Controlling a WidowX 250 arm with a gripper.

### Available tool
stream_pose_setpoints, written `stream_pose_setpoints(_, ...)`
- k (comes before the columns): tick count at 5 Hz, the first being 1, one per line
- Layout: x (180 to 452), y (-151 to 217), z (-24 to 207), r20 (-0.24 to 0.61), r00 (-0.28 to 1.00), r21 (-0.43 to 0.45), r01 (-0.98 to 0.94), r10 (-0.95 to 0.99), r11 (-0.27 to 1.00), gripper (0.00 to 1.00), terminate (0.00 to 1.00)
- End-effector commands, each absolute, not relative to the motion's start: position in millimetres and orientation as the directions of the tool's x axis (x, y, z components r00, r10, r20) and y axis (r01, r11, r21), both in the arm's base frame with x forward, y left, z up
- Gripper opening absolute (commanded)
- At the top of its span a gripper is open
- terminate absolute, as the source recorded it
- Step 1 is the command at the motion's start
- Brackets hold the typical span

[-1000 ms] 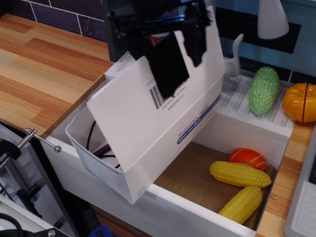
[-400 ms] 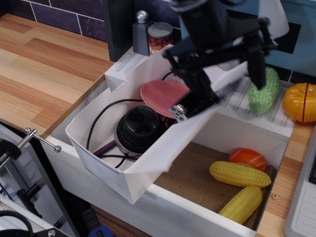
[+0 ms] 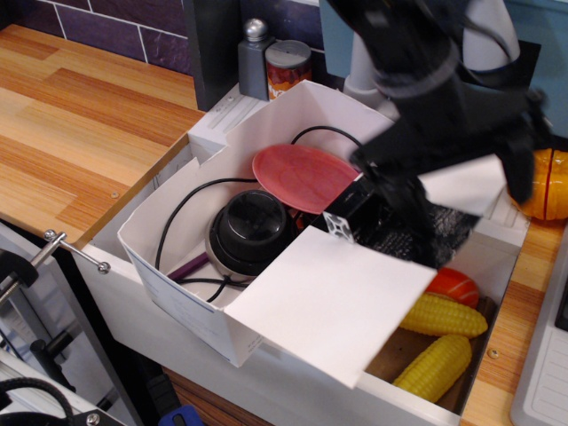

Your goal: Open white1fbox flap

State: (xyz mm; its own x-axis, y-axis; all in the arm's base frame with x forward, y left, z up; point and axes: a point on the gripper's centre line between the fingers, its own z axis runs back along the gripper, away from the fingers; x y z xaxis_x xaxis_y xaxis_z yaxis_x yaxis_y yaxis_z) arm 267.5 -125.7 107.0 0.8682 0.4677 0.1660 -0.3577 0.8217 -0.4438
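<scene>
The white1fbox (image 3: 177, 293) stands in the left part of an open white drawer and its top is open. Its broad flap (image 3: 328, 302) is folded outward to the right and lies nearly flat over the drawer, plain white underside up. My black gripper (image 3: 457, 191) is blurred and hangs over the flap's far end. Its fingers (image 3: 390, 206) stand wide apart with a strip of the flap's edge showing between them. A dark patch (image 3: 430, 232) lies just under the gripper. Inside the box are a black round device (image 3: 251, 232), a pink disc (image 3: 302, 176) and a black cable.
Two yellow toy corn cobs (image 3: 437, 359) and an orange toy (image 3: 454, 282) lie in the drawer, partly under the flap. An orange pumpkin toy (image 3: 550, 182) sits at the right. A bottle (image 3: 255, 58) and a can (image 3: 288, 64) stand behind the box. A wooden counter (image 3: 80, 124) lies to the left.
The flap has swung from upright over the box down to the right, now lying nearly flat. My gripper moved right and down with it. The box's contents came into view.
</scene>
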Motion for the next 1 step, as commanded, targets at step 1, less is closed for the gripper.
stream_pose_setpoints(1,269.4,-124.0,83.7,0.2,0.837,-0.47,-0.375,0.51,0.799,1.0,1.0)
